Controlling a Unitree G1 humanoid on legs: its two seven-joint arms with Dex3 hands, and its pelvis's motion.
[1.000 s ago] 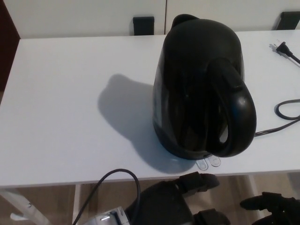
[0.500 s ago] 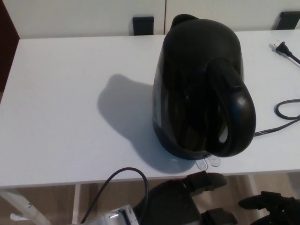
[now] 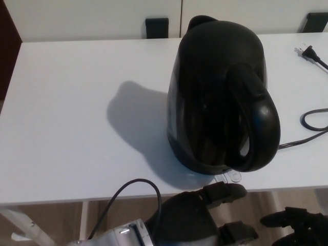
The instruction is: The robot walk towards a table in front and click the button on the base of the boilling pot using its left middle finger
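A black boiling pot (image 3: 215,92) stands on the white table (image 3: 66,128), its handle (image 3: 261,123) turned toward me. At the front of its base, by the table's near edge, a small clear button tab (image 3: 234,176) shows. My left hand (image 3: 192,220) is below the table edge, open, with one finger (image 3: 225,193) stretched up to just under the tab and hiding what lies beside it. Whether the finger touches the tab I cannot tell. My right hand (image 3: 297,223) sits low at the bottom right, partly cut off.
A black power cord (image 3: 312,120) loops on the table right of the pot, its plug (image 3: 306,51) lying at the far right. Two dark brackets stand behind the table. A black cable (image 3: 128,192) arcs over my left forearm.
My left hand has moved slightly forward toward the pot's base; its finger now covers one of the two clear tabs seen earlier. The pot and the right hand have stayed put.
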